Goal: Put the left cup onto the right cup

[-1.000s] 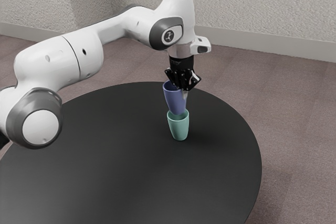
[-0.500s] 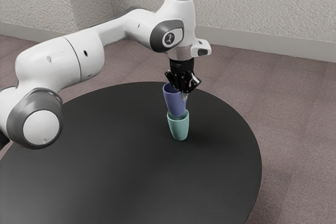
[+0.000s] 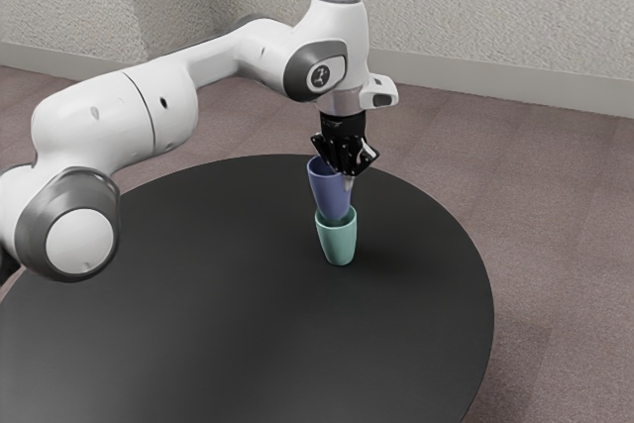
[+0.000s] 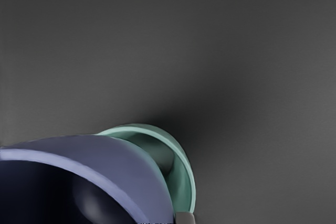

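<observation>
Both the blue cup (image 3: 330, 191) and green cup (image 3: 336, 239) look smooth, matt plastic; table (image 3: 198, 324) matt black.

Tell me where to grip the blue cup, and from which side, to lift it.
Probably grip the blue cup by its rim wall, from above: its base sits inside the green cup, it leans toward the exterior view's left, and its open mouth faces up.

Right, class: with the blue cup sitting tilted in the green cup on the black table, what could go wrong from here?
1. The tapered blue cup leans toward the exterior view's left inside the tapered green cup; it may tip out once the black gripper at its rim leaves.
2. The gripper pulling away could topple both cups on the round black table.
</observation>
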Robot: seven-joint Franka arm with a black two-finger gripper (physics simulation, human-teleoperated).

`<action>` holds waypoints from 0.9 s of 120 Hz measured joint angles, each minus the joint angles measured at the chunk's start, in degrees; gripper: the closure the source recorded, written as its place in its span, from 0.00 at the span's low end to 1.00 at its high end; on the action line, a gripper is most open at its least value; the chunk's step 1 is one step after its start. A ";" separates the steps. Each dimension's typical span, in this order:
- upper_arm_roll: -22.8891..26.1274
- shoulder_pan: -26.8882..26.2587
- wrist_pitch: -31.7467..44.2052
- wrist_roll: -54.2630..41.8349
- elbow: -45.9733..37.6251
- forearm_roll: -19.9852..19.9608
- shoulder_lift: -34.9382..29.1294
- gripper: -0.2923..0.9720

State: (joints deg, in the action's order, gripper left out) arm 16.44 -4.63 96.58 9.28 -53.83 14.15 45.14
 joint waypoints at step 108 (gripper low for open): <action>0.40 -0.42 0.21 0.56 -0.15 0.16 0.02 0.85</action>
State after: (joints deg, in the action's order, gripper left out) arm 16.84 -5.05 96.79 9.83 -53.99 14.31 45.16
